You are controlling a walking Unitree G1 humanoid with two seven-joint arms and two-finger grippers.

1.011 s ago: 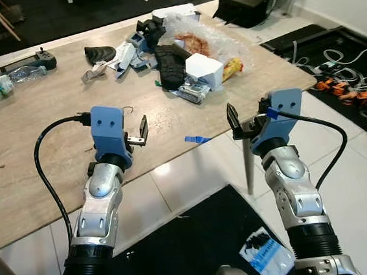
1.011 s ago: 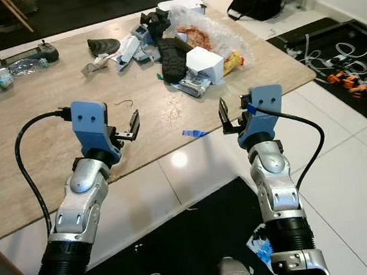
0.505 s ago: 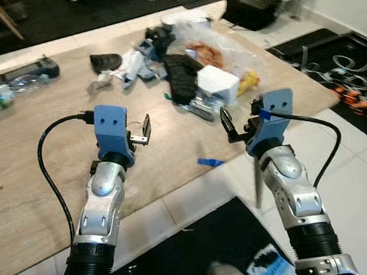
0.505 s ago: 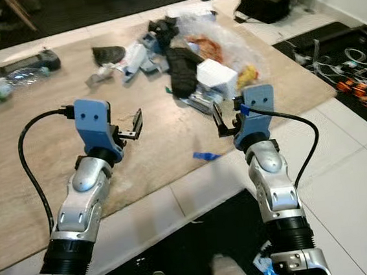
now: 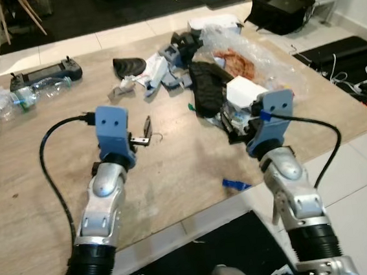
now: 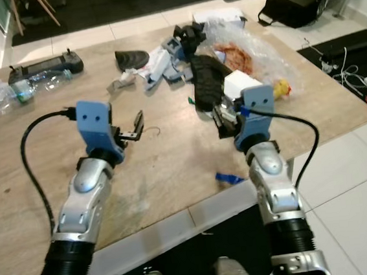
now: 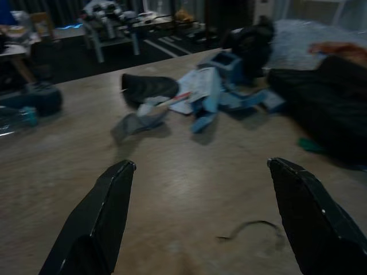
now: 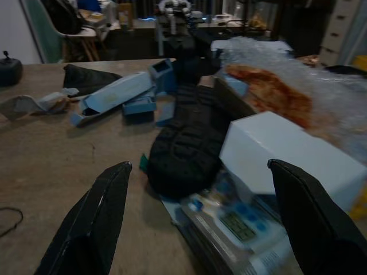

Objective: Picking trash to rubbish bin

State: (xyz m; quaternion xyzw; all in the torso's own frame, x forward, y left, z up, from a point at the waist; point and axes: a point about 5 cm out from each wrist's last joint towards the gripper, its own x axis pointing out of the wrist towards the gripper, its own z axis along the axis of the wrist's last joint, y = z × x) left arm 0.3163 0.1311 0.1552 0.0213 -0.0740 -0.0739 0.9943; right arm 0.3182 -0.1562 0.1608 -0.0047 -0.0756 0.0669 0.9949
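Table (image 5: 39, 190): pale wood, bare in front of the robot; trash piled toward its far right.
Trash pile: white box (image 5: 247, 93), black ridged piece (image 5: 205, 90), crinkled clear plastic bag (image 5: 246, 50), flattened blue-and-white cartons (image 5: 164, 71), a small packet with a printed label (image 8: 232, 220) lying against the box. All touching or overlapping.
Strays: blue scrap (image 5: 235, 184) at the near table edge; thin wire loop (image 5: 156, 137) just beside the left end effector; crushed plastic bottle (image 5: 36, 93) and black controller (image 5: 44, 74) at the far left, well apart from the pile.
Left end effector (image 5: 145, 129): fingers spread apart, nothing between them, held over bare table short of the cartons.
Right end effector (image 5: 231, 121): fingers apart, empty, right at the near side of the pile, facing the black piece and white box.
Rubbish bin: not located from here.
Step in hand: approach to the first pick; nothing grasped yet.
Next move, as judged: right end effector eases forward and down onto one item, probably the white box or the packet, then closes. The overlap means neighbours may drag along.
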